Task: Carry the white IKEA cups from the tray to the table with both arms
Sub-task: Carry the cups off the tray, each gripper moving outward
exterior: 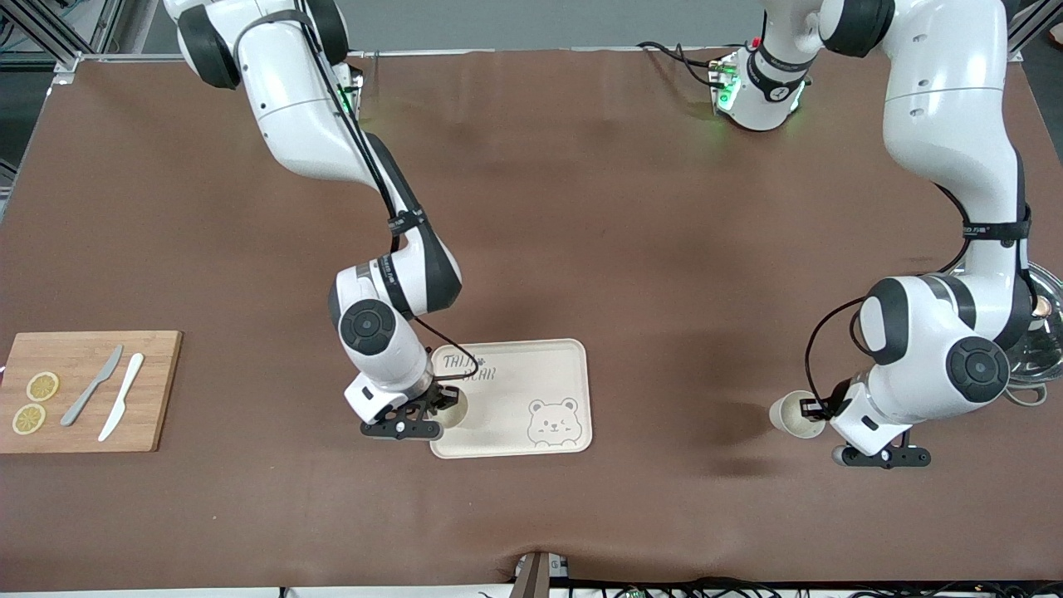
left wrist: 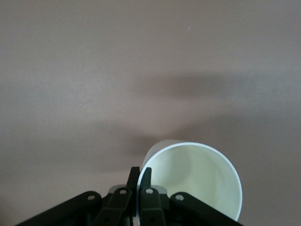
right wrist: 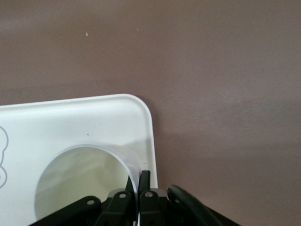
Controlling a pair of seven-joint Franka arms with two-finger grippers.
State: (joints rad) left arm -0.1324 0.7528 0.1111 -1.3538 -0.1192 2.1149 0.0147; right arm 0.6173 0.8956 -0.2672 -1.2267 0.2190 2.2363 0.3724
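Worktop: a brown mat (exterior: 581,249) covers the whole table; the arm bases stand along its top edge in the front view.
Room: metal framing shows at the top corners, cables along the bottom edge.
Right-arm end: a wooden cutting board (exterior: 158,365) lies by that end's edge, with two lemon slices (exterior: 35,402), a grey knife (exterior: 91,397) and a white knife (exterior: 121,408) on it.
Left-arm end: a metal pot (exterior: 1038,349) sits at that edge, partly hidden by the arm.
Bear tray (exterior: 531,374): near the middle of the worktop, toward the front edge.
Right gripper (exterior: 432,404): fingers (right wrist: 144,181) pinched on the rim of a white cup (right wrist: 80,181), which is over the tray's corner toward the right arm's end.
Left gripper (exterior: 818,409): fingers (left wrist: 145,176) clamped on the rim of the other white cup (left wrist: 197,179), over bare mat toward the left arm's end, well apart from the tray.
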